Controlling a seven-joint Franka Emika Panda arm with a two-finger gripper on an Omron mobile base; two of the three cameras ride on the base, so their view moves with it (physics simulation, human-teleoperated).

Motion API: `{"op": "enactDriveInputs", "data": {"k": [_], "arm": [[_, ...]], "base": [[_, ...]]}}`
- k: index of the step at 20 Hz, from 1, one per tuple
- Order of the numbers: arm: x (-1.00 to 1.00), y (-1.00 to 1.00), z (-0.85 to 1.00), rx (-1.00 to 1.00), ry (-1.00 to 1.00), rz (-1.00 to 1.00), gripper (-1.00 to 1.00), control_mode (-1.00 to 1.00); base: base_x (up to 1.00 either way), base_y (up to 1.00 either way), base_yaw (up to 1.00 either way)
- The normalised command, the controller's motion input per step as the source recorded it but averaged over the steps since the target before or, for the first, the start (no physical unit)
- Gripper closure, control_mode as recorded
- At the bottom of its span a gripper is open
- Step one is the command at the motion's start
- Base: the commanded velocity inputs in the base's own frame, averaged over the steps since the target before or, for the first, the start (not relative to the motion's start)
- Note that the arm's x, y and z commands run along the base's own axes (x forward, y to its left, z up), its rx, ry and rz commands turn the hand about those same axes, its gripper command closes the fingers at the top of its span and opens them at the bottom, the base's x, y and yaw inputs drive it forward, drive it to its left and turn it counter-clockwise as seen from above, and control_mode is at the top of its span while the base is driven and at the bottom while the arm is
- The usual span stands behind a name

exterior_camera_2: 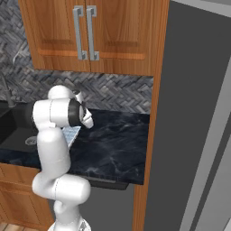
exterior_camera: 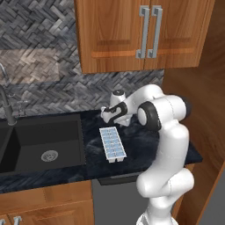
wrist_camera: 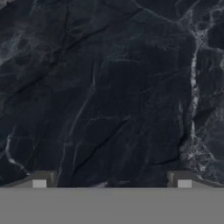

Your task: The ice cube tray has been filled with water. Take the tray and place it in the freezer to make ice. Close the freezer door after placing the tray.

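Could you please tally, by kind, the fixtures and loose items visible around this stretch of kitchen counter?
Ice cube tray: 1
Sink basins: 2
Faucet: 1
Upper cabinet doors with bar handles: 2
Robot claw, open above the dark marble counter: 1
Total: 7

1. Ice cube tray [exterior_camera: 113, 144]: one, white, with two columns of pale blue cells; exact cell count not legible.
2. Sink basins [exterior_camera: 48, 145]: two, black, with one round drain [exterior_camera: 49, 155] visible.
3. Faucet [exterior_camera: 7, 107]: one.
4. Upper cabinet doors [exterior_camera: 114, 30]: two, each with one vertical bar handle [exterior_camera: 143, 31].
5. Dark marble surface [exterior_camera: 145, 149]: one.
6. End effector [wrist_camera: 112, 179]: one, two fingertips [wrist_camera: 41, 180] visible.
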Motion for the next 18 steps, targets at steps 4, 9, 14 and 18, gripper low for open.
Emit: {"op": "enactDriveInputs", "data": {"k": [4,9,14,18], "arm": [[0.27,0.00,-0.28,0.00,0.00,0.00,-1.00,-1.00],[0.18,0.00,-0.29,0.00,0.00,0.00,-1.00,-1.00],[-0.07,0.10,-0.26,0.00,0.00,0.00,-1.00,-1.00],[-0.41,0.28,-0.19,0.00,0.00,0.00,-1.00,-1.00]], "base": [[0.00,0.00,0.00],[0.00,0.00,0.00],[0.00,0.00,0.00],[0.00,0.00,0.00]]}}
